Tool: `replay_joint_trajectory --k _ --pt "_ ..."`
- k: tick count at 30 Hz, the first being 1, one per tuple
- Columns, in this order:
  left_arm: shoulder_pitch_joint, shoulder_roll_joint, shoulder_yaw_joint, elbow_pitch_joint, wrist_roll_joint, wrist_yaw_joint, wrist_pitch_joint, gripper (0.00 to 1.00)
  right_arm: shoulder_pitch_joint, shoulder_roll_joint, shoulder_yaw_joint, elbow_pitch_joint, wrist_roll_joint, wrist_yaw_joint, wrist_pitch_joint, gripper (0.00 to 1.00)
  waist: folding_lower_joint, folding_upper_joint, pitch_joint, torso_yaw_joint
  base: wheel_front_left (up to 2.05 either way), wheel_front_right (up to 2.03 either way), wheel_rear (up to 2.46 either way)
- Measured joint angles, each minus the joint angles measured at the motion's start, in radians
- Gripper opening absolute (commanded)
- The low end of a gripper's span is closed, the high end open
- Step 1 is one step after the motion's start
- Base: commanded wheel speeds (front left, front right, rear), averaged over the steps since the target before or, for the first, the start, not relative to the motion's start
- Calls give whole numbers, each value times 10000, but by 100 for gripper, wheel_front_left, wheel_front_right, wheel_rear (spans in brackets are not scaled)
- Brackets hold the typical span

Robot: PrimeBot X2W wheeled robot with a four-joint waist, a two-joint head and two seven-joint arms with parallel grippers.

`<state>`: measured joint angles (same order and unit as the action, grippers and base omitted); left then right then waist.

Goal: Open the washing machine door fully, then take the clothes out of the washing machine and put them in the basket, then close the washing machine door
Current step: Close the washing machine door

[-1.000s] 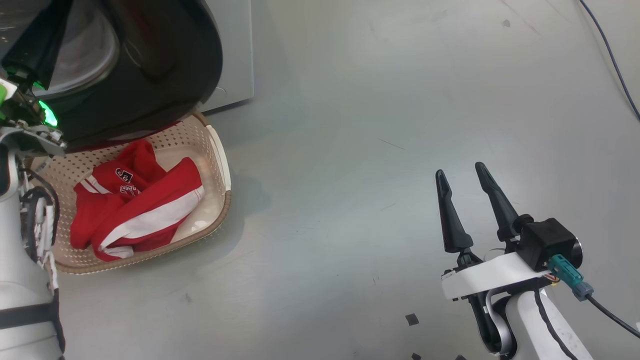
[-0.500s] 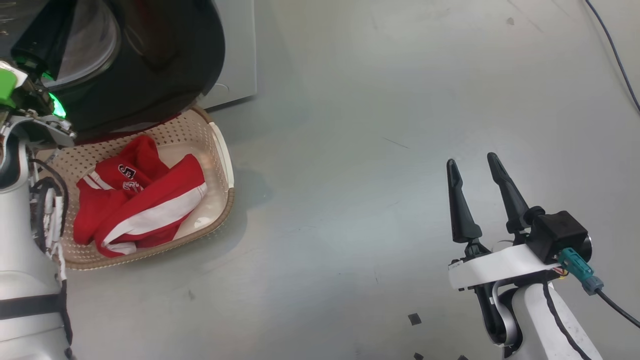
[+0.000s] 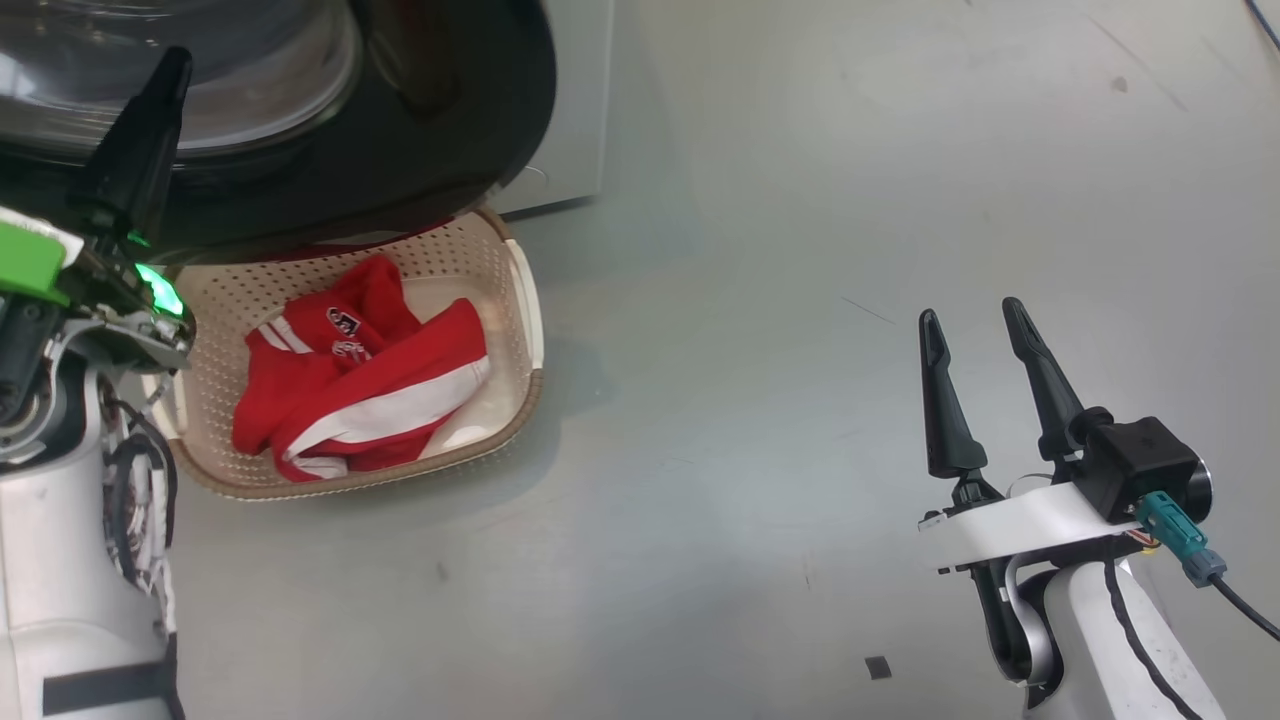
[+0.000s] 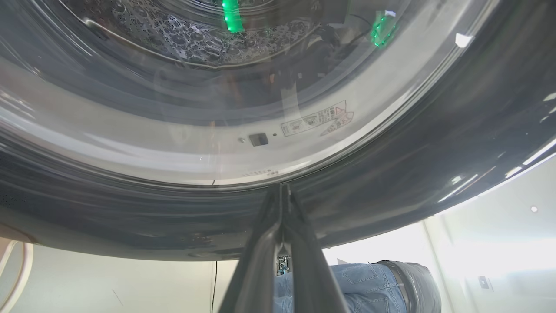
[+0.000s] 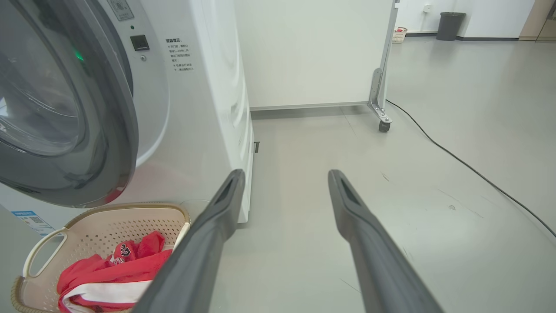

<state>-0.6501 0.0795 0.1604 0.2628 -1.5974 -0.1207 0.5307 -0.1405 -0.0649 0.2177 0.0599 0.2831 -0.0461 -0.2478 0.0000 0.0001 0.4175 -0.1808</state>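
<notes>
Red striped clothes (image 3: pixel 370 390) heaped in the cream basket (image 3: pixel 524 300) on the floor (image 3: pixel 760 220) beneath the black washing machine door (image 3: pixel 420 150), left gripper (image 4: pixel 281 188) jaws pressed together at the door's dark ring, right gripper (image 3: pixel 971 310) jaws spread above the floor

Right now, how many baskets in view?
2. The basket holding the clothes sits below the washing machine door; what looks like a second basket stands far back across the room, beside a dark bin. More may be hidden.
</notes>
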Motion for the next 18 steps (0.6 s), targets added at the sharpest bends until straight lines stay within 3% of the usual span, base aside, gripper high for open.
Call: replay_joint_trajectory --k 8,13,14,16,18 --pt "1360 -127 326 -556 -71 0 -318 0 9 -182 -107 130 -142 10 0 100 0 -1 -334 708 0 0 0" --pt "2253 -345 405 -928 -130 0 -447 53 60 -295 -148 238 -150 33 0 100 0 0 -617 1126 0 0 0" --pt "2409 -359 439 -984 -130 0 -531 86 67 -295 -150 265 -165 35 0 100 0 0 -680 1199 0 0 0" --pt "2733 -364 497 -1108 -134 0 -600 100 68 -295 -146 305 -219 48 0 100 0 0 -825 1328 0 0 0" --pt "3071 -370 508 -1216 -132 0 -675 100 89 -295 -144 353 -221 100 0 100 0 0 -985 1435 0 0 0"
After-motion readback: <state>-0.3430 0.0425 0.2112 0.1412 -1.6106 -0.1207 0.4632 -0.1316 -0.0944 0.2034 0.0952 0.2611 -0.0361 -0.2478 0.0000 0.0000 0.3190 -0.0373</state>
